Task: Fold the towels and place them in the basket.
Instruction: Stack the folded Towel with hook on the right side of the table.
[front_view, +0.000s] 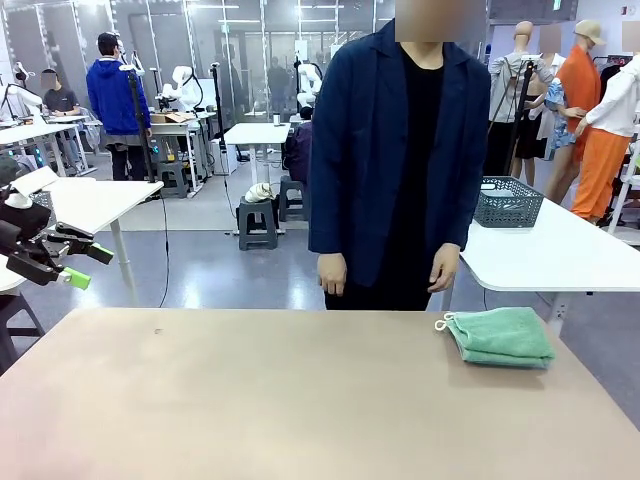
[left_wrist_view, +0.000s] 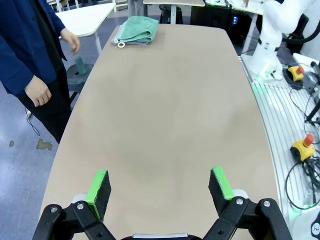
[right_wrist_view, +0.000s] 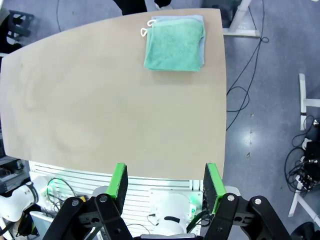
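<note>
Green terry on top of grey-blue: your towels (right_wrist_view: 174, 44) lie as one stack at the far corner of the tan table (front_view: 300, 400), on your right-arm side, just in front of the person (front_view: 400, 150) standing across from you.

From your right gripper (right_wrist_view: 164, 185), which hangs back over the near table edge, the stack sits straight ahead and a touch to one side, across bare tabletop. From your left gripper (left_wrist_view: 160, 187), it sits at the far end of the table's whole length, so judge the right arm the nearer one.

Both grippers are spread and hold nothing; the left stands wider than the right, its green pads (left_wrist_view: 98, 187) well apart.

The stack looks close to square, so its long axis is hard to call. Its edges run roughly parallel to the table's edges. The white corner loops (right_wrist_view: 145, 29) point toward the person's side and inward, away from the table's end. A dark mesh basket (front_view: 508, 202) rests on a white table behind the person, well apart from the towels.
</note>
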